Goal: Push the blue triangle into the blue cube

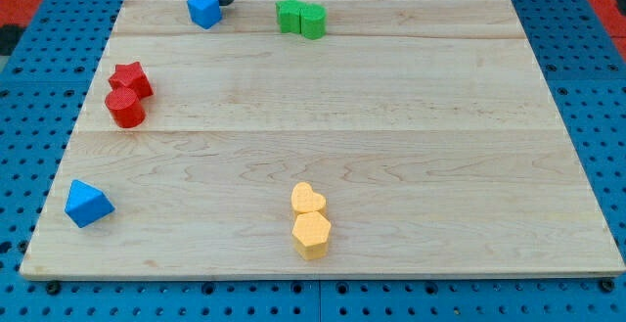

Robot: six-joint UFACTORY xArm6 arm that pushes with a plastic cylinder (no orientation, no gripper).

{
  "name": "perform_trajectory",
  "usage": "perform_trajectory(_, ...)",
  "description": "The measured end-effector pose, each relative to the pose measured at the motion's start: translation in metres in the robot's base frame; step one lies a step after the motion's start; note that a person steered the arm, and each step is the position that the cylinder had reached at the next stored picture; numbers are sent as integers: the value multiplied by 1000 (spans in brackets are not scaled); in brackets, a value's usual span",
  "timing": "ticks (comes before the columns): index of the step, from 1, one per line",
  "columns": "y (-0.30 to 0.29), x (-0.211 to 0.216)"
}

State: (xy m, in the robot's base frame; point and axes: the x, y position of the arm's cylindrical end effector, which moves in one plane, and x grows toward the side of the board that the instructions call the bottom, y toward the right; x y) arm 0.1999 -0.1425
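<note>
The blue triangle (88, 204) lies near the board's bottom left corner. The blue cube (203, 10) sits at the view's top, left of centre, near the board's top edge. My tip (223, 1) is the lower end of a dark rod at the view's top, just right of the blue cube and close to it. I cannot tell whether it touches the cube. The triangle is far from both, across the board's left side.
A red star block (130, 77) and a red cylinder (125, 109) sit together at the left. Two green blocks (300, 18) sit at the top centre. A yellow heart (308, 200) and a yellow hexagon (312, 234) sit at the bottom centre.
</note>
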Motion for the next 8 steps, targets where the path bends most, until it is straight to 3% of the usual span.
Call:
perform_trajectory(5, -9, 73)
perform_trajectory(8, -50, 67)
